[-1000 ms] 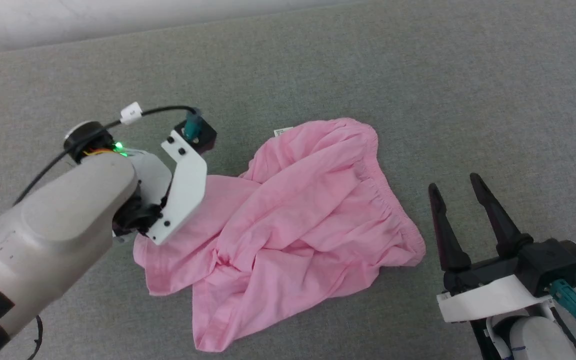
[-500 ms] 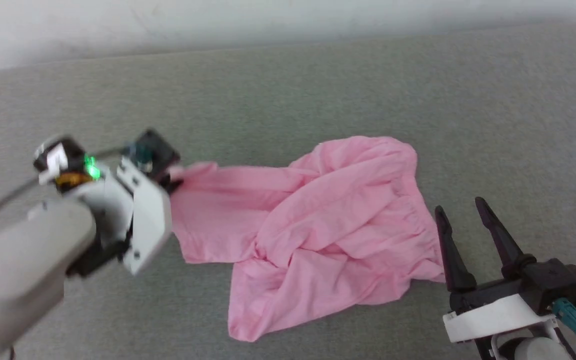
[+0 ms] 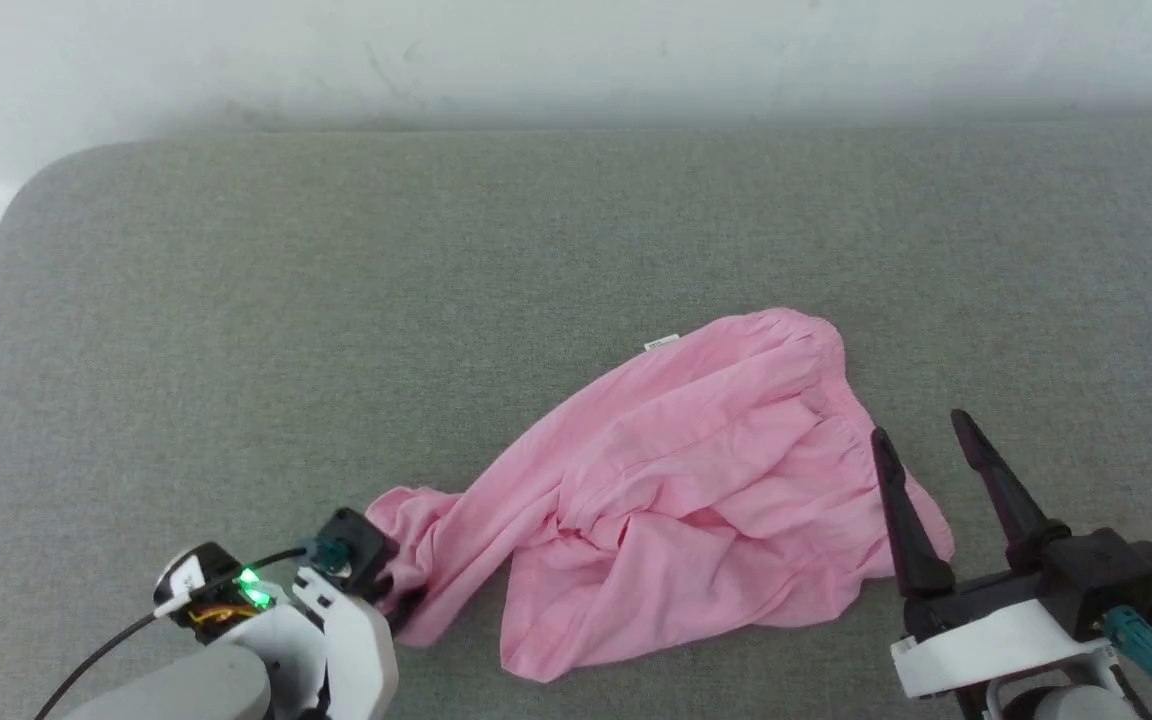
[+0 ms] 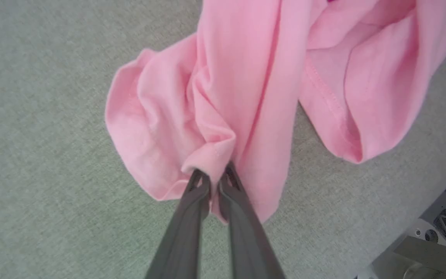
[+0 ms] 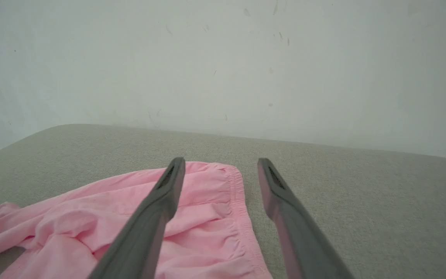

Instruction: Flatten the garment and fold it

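The garment [image 3: 676, 500], a pair of light-pink shorts, lies rumpled on the grey padded surface, stretched from its gathered waistband at the right toward the lower left. A small white tag [image 3: 662, 343] sticks out at its top edge. My left gripper [image 4: 214, 179] is shut on a bunched leg corner of the garment [image 4: 207, 116]; in the head view its wrist [image 3: 346, 560] sits at the bottom left against that corner. My right gripper [image 3: 921, 440] stands open at the lower right, well above the waistband [image 5: 238, 209], holding nothing.
The grey padded surface [image 3: 336, 300] runs wide to the left and back of the shorts, with a rounded corner at the far left [image 3: 46, 180]. A pale wall [image 3: 576, 50] stands behind it. Part of the robot's base [image 4: 439, 240] shows beside the front edge.
My left gripper closed on the leg corner and pulled it down and left, stretching the shorts out. The head camera tilted, so the whole scene shifted. The right gripper stayed open.
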You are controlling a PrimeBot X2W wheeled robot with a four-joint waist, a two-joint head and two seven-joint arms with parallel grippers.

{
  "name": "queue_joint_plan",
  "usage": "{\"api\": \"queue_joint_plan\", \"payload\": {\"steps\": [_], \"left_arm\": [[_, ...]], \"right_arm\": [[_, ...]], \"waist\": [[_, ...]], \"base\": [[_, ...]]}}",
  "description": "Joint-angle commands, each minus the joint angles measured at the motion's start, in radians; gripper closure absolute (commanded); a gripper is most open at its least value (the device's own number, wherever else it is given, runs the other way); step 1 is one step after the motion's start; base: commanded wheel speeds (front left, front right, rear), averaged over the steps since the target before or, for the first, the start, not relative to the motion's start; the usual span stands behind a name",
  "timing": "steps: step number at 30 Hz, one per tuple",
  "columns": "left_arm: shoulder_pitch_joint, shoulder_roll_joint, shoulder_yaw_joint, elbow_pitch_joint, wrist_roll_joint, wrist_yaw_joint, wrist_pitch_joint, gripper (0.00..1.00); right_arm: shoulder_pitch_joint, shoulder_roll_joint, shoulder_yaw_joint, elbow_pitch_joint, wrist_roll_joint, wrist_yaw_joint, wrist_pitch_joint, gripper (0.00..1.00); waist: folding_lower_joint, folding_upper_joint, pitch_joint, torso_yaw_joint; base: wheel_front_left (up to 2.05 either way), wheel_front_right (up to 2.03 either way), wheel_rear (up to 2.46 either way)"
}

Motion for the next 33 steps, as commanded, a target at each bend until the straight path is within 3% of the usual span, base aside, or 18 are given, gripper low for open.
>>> {"api": "queue_joint_plan", "payload": {"steps": [1,2,5,11,15,18,21,26,30,33], "left_arm": [[0.014,-0.012,0.023,0.011,-0.004,0.021,-0.043,0.00],[0.014,-0.012,0.023,0.011,-0.004,0.021,-0.043,0.00],[0.017,-0.016,0.072,0.005,0.007,0.078,-0.142,0.00],[0.054,-0.060,0.227,-0.030,0.035,0.271,-0.403,0.00],[0.095,-0.106,0.351,-0.058,0.127,0.379,-0.431,0.00],[0.156,-0.156,0.479,-0.116,0.246,0.438,-0.432,0.00],[0.228,-0.210,0.590,-0.157,0.351,0.459,-0.432,0.00],[0.318,-0.312,0.756,-0.190,0.485,0.448,-0.432,0.00],[0.366,-0.396,0.846,-0.180,0.558,0.414,-0.432,0.00],[0.380,-0.457,0.889,-0.173,0.599,0.367,-0.432,0.00]], "right_arm": [[0.001,-0.014,-0.005,-0.002,-0.010,-0.001,-0.005,0.00],[0.001,-0.014,-0.005,-0.002,-0.010,-0.001,-0.005,0.00],[-0.028,-0.049,-0.017,-0.016,-0.013,-0.001,-0.005,0.00],[-0.157,-0.164,-0.034,-0.027,-0.011,-0.001,-0.005,0.00],[-0.272,-0.288,0.038,0.062,0.022,-0.001,0.002,0.00],[-0.388,-0.377,0.146,0.132,0.115,-0.001,0.100,0.00],[-0.508,-0.455,0.280,0.169,0.262,-0.001,0.276,0.00],[-0.715,-0.589,0.564,0.193,0.519,-0.001,0.624,0.00],[-0.870,-0.633,0.704,0.263,0.632,-0.001,0.854,0.00],[-0.948,-0.626,0.770,0.331,0.691,-0.001,0.954,0.00]], "waist": [[0.0001,0.0000,-0.014,0.007],[0.0001,0.0000,-0.014,0.007],[0.0001,0.0000,-0.025,0.014],[0.0001,0.0000,-0.025,0.041],[0.0001,0.0000,-0.016,0.060],[0.0001,0.0000,-0.004,0.074],[0.0001,0.0000,0.013,0.094],[0.0001,0.0000,0.057,0.134],[0.0001,0.0000,0.095,0.173],[0.0001,0.0000,0.122,0.204]], "base": [[0.00,0.00,0.00],[0.00,0.00,0.00],[0.00,0.00,0.00],[0.00,0.00,0.00],[0.00,0.00,0.00],[0.00,0.00,0.00],[0.00,0.00,0.00],[0.00,0.00,0.00],[0.00,0.00,0.00],[0.00,0.00,0.00]]}}
